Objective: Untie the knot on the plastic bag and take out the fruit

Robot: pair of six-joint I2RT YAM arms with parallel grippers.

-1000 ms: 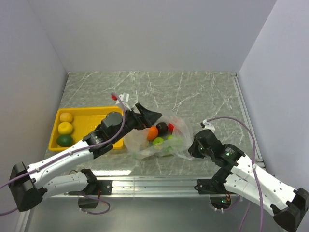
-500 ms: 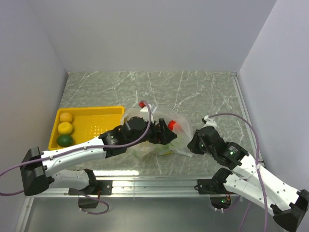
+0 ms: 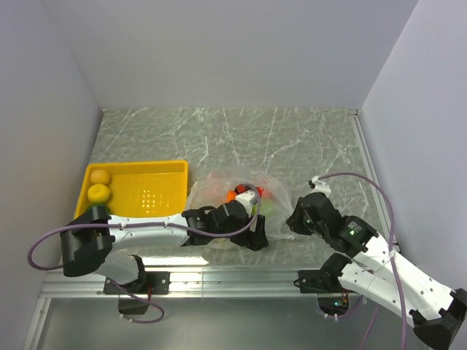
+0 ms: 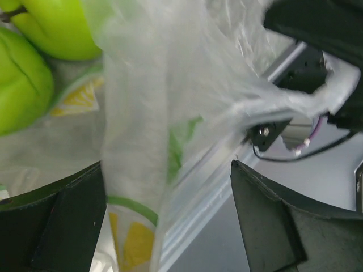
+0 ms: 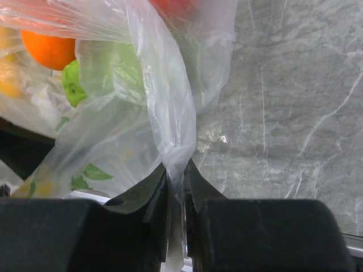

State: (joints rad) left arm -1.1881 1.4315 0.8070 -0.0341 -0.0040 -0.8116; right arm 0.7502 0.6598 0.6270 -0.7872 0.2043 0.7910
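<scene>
The plastic bag [image 5: 164, 102] is pinched tight by the right gripper [image 5: 176, 171] — the left gripper [image 4: 167, 190] is spread wide around its film.

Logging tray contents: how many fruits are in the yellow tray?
3 visible, at the yellow tray's left end: farther yellow fruit, nearer yellow fruit, dark green fruit partly behind the left arm. The left arm covers the near corner, possibly hiding more.

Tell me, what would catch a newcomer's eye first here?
Probably the crinkly clear plastic bag at the near middle of the table, with bright fruit showing through it, orange, green and red. The right arm's fingers are shut on a fold of it, while the left arm's fingers stand open around another fold. At the left, a yellow tray holds two yellow fruits and a dark green one.
</scene>
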